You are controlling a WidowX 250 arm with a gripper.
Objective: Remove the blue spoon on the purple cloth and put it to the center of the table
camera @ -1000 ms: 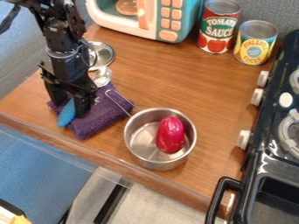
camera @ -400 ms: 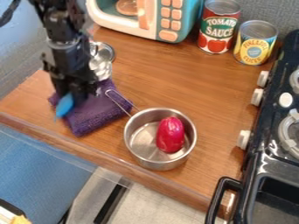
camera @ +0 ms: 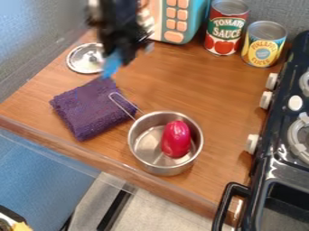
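Observation:
Blurred, the black gripper [camera: 124, 56] hangs above the table's upper left part, up and to the right of the cloth. It is shut on the blue spoon [camera: 111, 65], whose blue end points down and left, clear of the cloth. The folded purple cloth [camera: 93, 108] lies flat on the left of the wooden table [camera: 205, 90], with nothing on top except the tip of the pot's wire handle at its right edge.
A steel pot [camera: 166, 168] holding a red object [camera: 175, 139] stands at the table's front middle. A metal lid [camera: 86, 58] lies behind the cloth. Cans [camera: 226, 27] and a toy microwave [camera: 175, 20] stand at the back, a stove [camera: 283, 149] at the right.
My gripper has lifted the blue spoon off the purple cloth and carried it up and to the right. The cloth and pot have stayed in place.

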